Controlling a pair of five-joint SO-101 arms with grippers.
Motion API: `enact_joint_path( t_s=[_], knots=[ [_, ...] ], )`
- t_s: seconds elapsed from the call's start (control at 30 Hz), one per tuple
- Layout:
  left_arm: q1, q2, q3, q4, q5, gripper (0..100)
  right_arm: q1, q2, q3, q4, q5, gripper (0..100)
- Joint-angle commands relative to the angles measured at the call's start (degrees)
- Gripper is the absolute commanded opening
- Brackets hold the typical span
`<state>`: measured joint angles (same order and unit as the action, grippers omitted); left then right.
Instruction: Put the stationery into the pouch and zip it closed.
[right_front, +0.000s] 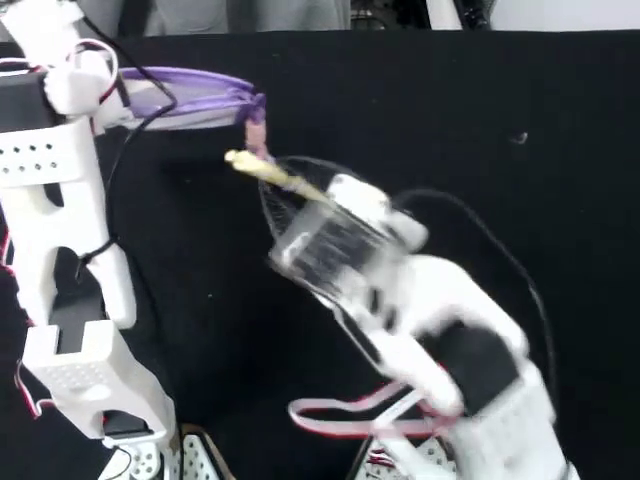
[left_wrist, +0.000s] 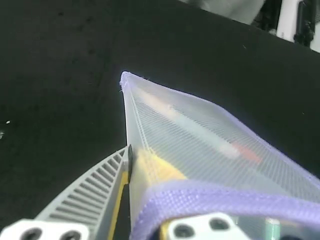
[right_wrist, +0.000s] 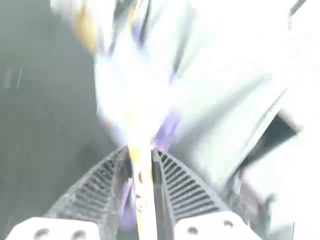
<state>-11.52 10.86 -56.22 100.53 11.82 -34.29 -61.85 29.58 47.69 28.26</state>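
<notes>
Two grippers, both loaded.

1. Right gripper (right_wrist: 141, 156): ribbed fingers (right_wrist: 102, 192) pressed together on a yellow stick (right_wrist: 142, 200), pencil-like. The shaft runs straight out between them and past the tips.

2. Left gripper (left_wrist: 131, 170): pinched on the purple-edged mesh pouch (left_wrist: 200, 145) at one end and holding it off the black table (right_front: 450, 120). One ribbed finger lies against the mesh wall; the other is mostly hidden under the fabric.

3. Pouch contents, seen through the mesh: a yellow item (left_wrist: 155, 167) close to the fingers and a red-orange item (left_wrist: 245, 152) farther along.

4. Governing relation, high view: the pouch stretches sideways from the left arm, and its far corner carries a pinkish tab (right_front: 257, 135). The stick's long axis points from the right gripper up towards that corner, tip just beside the tab. The right arm is therefore the nearer one for insertion.

5. Assessment: the purple rim traces a narrow loop, so the mouth seems parted. The stick probably needs aligning with it, not the closed corner.
</notes>
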Motion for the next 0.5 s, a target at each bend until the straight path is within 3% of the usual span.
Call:
enact_joint_path(
  t_s=[0.0,0.33,0.47],
  knots=[
    [2.6,-0.7,-0.4,0.3,-0.4,3,1.2,-6.9,3.0,-9.8,-3.5,1.1],
    [7.9,-1.1,3.7,0.3,-0.4,3,1.2,-16.0,29.7,-57.8,-18.0,1.1],
    [9.0,-1.1,4.4,0.4,-0.4,3,1.1,-13.3,33.5,-66.4,-18.7,1.1]
  ],
)
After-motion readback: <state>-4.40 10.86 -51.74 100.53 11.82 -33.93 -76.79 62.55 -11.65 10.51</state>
